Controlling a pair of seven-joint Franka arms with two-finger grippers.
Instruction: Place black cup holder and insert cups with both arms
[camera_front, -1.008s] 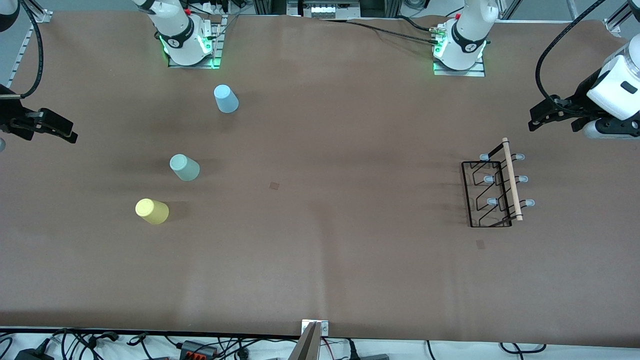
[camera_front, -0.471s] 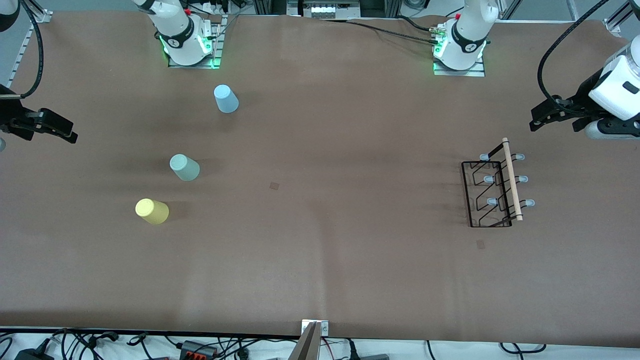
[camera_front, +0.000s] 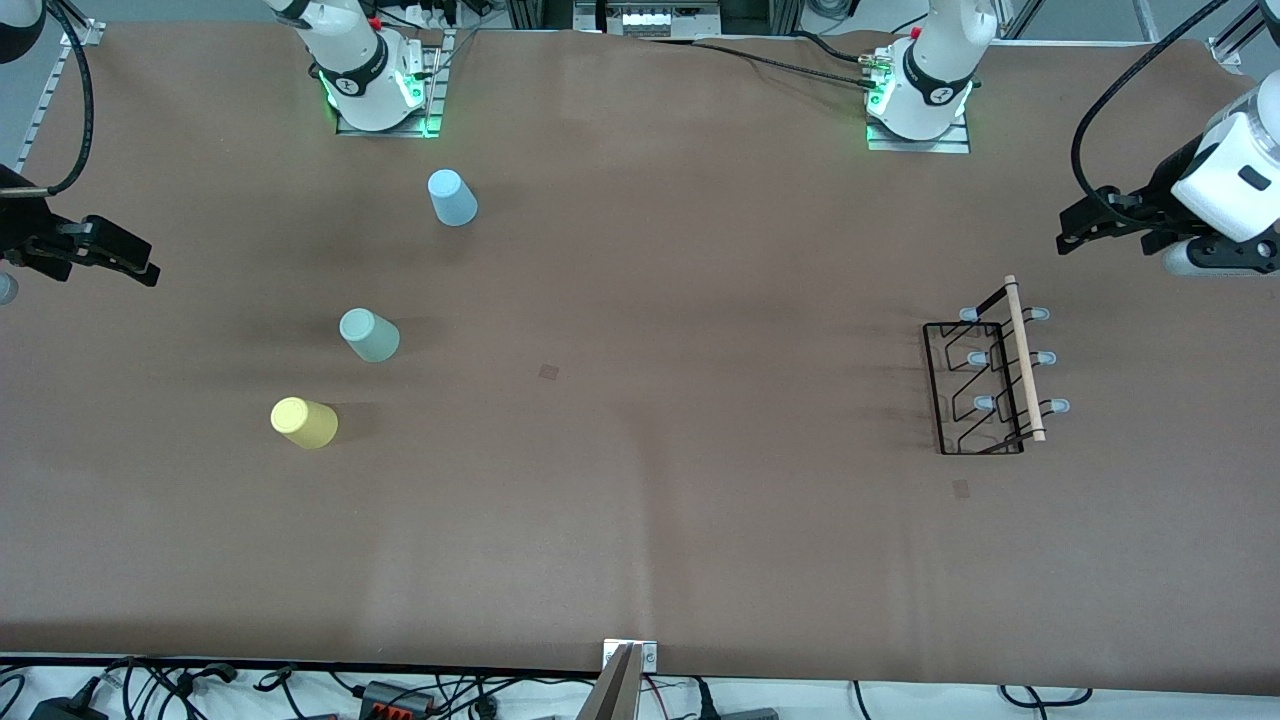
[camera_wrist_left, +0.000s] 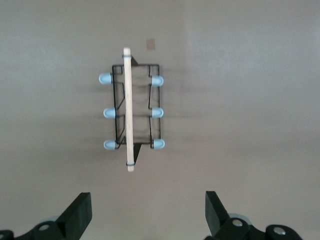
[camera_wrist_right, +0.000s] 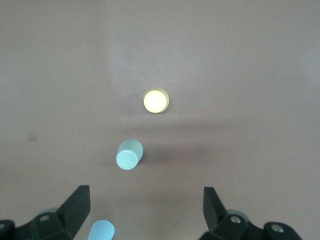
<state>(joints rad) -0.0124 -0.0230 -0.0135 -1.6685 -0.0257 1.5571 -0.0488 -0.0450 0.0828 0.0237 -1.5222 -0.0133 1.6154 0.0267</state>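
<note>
The black cup holder (camera_front: 985, 385), a wire rack with a wooden rod handle and pale pegs, stands on the table toward the left arm's end. It also shows in the left wrist view (camera_wrist_left: 131, 112). The light blue cup (camera_front: 452, 197), sage green cup (camera_front: 369, 335) and yellow cup (camera_front: 304, 422) stand upside down toward the right arm's end. The right wrist view shows the yellow (camera_wrist_right: 156, 101), green (camera_wrist_right: 129, 154) and blue (camera_wrist_right: 101, 231) cups. My left gripper (camera_front: 1085, 232) (camera_wrist_left: 148, 202) is open and empty above bare table beside the holder. My right gripper (camera_front: 125, 262) (camera_wrist_right: 146, 197) is open and empty above the table's end.
Both arm bases (camera_front: 375, 85) (camera_front: 920, 95) stand along the table edge farthest from the front camera. Cables and a metal bracket (camera_front: 628, 660) lie along the nearest edge. The brown table (camera_front: 650, 300) spreads between the cups and the holder.
Both grippers have shifted only very slightly. The cups and the holder have not moved.
</note>
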